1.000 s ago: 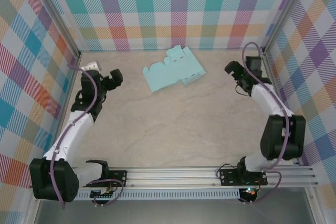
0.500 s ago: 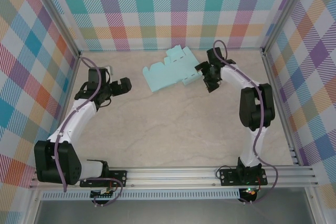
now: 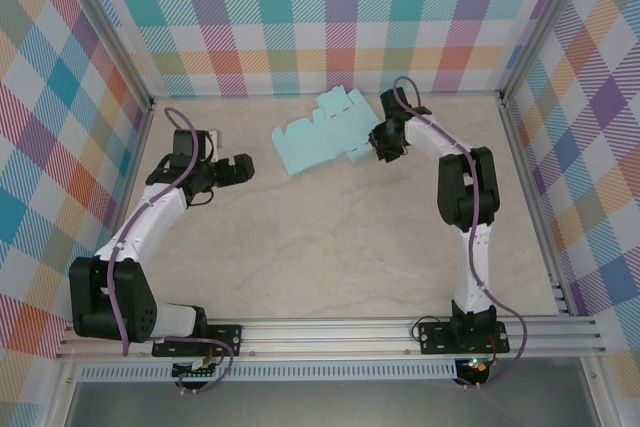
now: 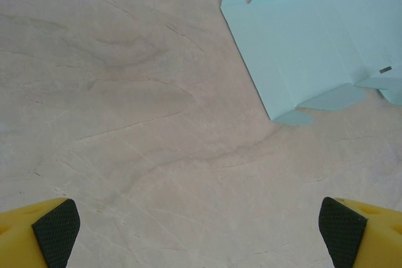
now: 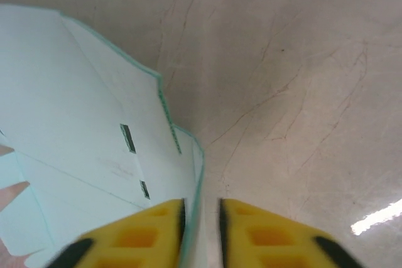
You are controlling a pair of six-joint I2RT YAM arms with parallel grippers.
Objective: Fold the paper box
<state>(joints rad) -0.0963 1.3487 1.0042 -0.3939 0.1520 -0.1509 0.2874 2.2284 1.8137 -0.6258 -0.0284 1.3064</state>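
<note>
On the pale beige marbled table (image 3: 330, 247), the paper box (image 3: 325, 137) lies as a flat die-cut sheet of pale mint-aqua card. Its long axis runs roughly left to right, on a slight slant. The right gripper (image 5: 201, 214) is at the sheet's right end with its yellow fingers drawn narrow, and the card's edge runs into the slit between them, so it looks pinched. The left gripper (image 3: 242, 168) stands spread wide off the sheet's left end, clear of it, so the right gripper will probably turn the whole sheet flat on the table, without folding it yet.
</note>
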